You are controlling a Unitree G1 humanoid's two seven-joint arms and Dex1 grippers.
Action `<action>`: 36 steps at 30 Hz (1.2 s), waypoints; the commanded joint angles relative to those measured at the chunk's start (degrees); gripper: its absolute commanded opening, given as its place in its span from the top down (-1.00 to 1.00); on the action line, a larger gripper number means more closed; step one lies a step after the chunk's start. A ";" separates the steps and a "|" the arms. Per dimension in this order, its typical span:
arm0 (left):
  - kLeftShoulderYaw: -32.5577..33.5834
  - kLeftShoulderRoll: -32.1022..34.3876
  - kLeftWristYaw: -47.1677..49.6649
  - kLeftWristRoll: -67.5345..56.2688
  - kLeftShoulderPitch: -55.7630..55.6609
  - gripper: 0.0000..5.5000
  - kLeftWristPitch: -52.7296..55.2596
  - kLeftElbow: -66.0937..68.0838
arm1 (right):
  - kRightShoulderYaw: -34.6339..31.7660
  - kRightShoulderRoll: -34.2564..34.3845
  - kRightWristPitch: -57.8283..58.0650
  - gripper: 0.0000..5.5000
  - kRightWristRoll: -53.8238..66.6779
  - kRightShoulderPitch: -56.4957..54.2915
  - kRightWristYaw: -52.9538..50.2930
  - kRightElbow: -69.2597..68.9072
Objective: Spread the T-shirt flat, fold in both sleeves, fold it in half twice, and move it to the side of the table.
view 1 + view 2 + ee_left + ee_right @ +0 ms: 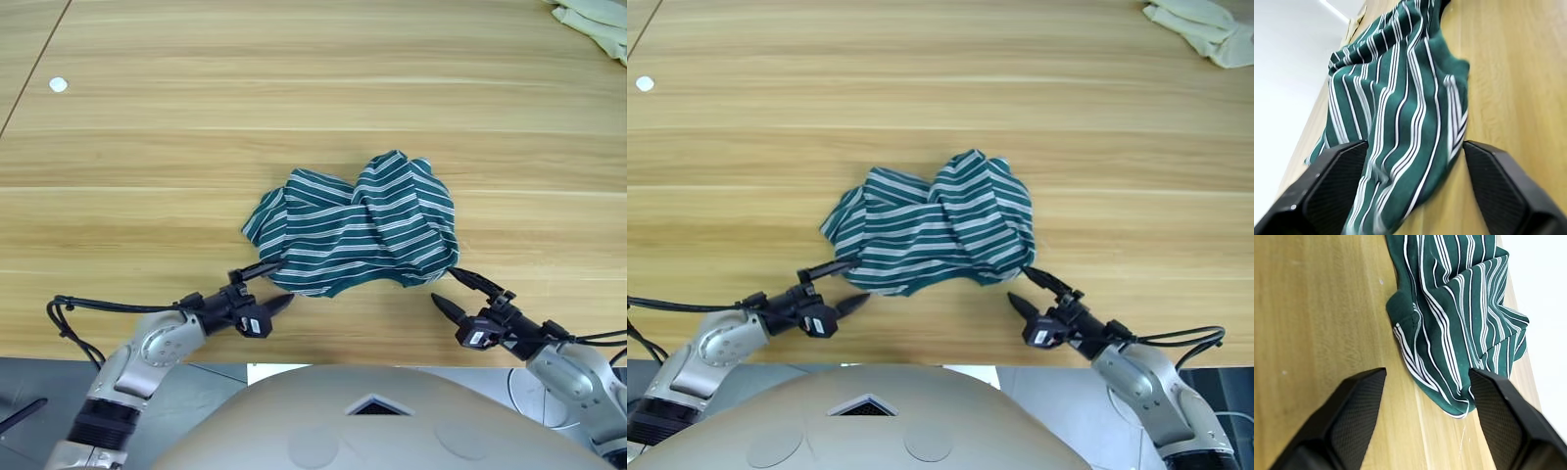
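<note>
T-shirt (358, 230) lies bunched, its sleeves lost among the crumpled folds.

The T-shirt (358, 230) is dark green with thin white stripes, some of them edged in navy. The surface (196, 117) is pale honey wood with straight grain. The left end effector (284, 282) and right end effector (444, 284) are matte black. At 1 o'clock lies a cream cloth (593, 22), and at 10 o'clock a white dot (59, 85).

No writing can be read anywhere. A small white label (251, 326) on the black left gripper (287, 281) and a white tag (474, 339) on the black right gripper (443, 284) are too small to make out
</note>
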 commanded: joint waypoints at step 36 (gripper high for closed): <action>-4.70 7.68 4.71 9.38 -2.62 -0.33 9.28 5.55 | 10.19 -4.80 4.31 -0.15 -12.18 -12.36 2.22 8.27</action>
